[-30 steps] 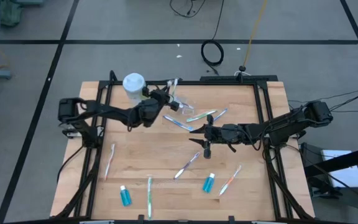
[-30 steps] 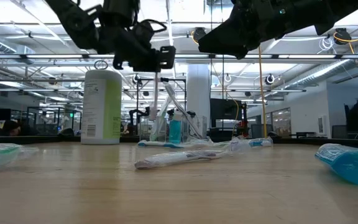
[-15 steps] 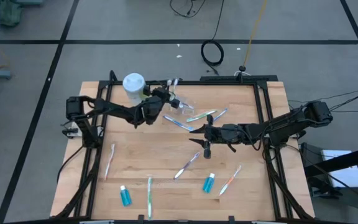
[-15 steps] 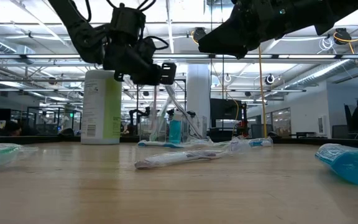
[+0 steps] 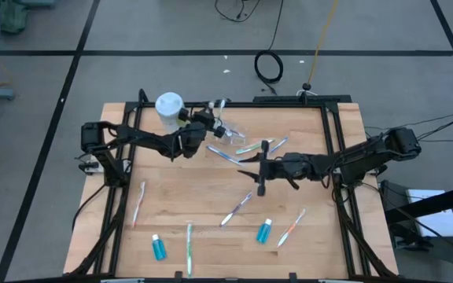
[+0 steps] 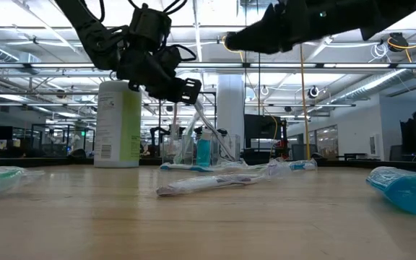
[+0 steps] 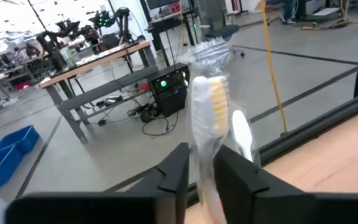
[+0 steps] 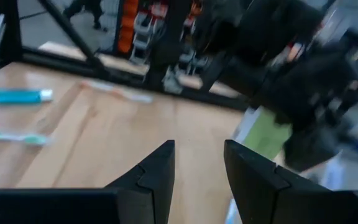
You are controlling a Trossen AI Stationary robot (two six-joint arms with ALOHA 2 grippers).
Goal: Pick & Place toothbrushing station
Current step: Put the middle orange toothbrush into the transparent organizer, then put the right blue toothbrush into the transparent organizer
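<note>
My left gripper (image 5: 209, 126) hovers at the table's far side, beside the clear cup (image 5: 229, 130). Its fingers are open. A wrapped toothbrush (image 7: 209, 118) stands upright between them, bristle end up. Other toothbrushes (image 5: 220, 105) lean out of the cup. My right gripper (image 5: 260, 167) hangs open over the table's middle with nothing between its fingers (image 8: 157, 168). Loose toothbrushes (image 5: 237, 208) and two blue tubes (image 5: 264, 231) lie flat on the wood. My left gripper has the wrapped toothbrush's handle (image 7: 205, 177) between its two fingers, which come at it nearly level. I cannot tell whether either finger touches it. The brush stands upright, and its lower end is hidden below the fingers.
A white-and-green canister (image 5: 168, 106) stands just left of the cup. More toothbrushes (image 5: 254, 147) lie far of the right gripper, others near the left edge (image 5: 139, 202) and the front edge (image 5: 189, 248). A second blue tube (image 5: 158, 248) lies at the front left.
My left gripper has sunk a little toward the cup and tipped, carrying the toothbrush down with it. My right gripper has stayed in place but rolled about its own axis, so its fingers now stand differently than before.
</note>
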